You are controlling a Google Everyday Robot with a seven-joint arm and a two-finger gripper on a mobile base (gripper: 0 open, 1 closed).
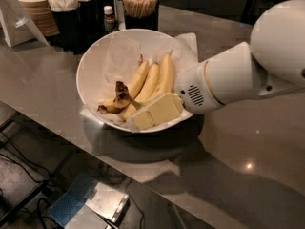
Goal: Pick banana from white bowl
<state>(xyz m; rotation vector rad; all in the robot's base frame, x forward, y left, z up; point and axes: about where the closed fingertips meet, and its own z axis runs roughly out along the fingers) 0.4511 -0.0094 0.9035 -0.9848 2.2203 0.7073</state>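
Observation:
The white bowl [95,56] stands on the grey counter, lined with crinkled white paper. Several bananas lie in it, side by side. The longest, pale-yellow banana [166,75] is the rightmost one, lying against the bowl's right side. Shorter bananas with dark tips [138,78] lie to its left. My gripper [143,119] reaches in from the right and sits low over the bowl's near right rim. It covers the lower end of the long banana. The white arm [238,75] fills the right of the view.
Black holders with wooden stir sticks [139,4], a small bottle [109,15] and a stack of paper cups [35,6] stand behind the bowl. The counter's front edge runs diagonally below it. On the floor below lie cables and a blue-grey box [88,206].

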